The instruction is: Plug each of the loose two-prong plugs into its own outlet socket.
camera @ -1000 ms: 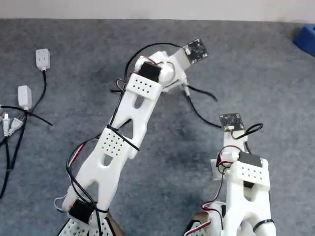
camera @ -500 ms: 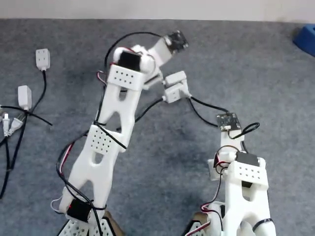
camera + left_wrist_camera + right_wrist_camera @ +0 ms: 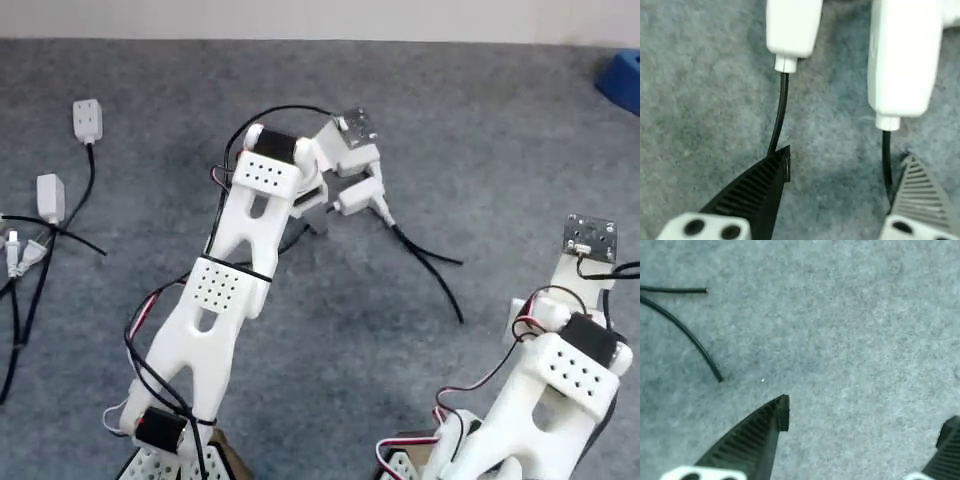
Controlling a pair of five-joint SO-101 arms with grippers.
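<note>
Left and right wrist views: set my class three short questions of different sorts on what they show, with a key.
1. True or false: the left gripper is shut.
2. What lies under the right gripper? A) grey carpet and black cord ends B) a white outlet C) a blue box
3. Fill in: ahead of the left gripper's jaws lie ___ white connectors.
Key: 1 false, its jaws stand apart; 2 A; 3 two.

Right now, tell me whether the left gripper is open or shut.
Open. In its wrist view the left gripper has its fingers wide apart over the grey carpet, clamped on nothing.
</note>
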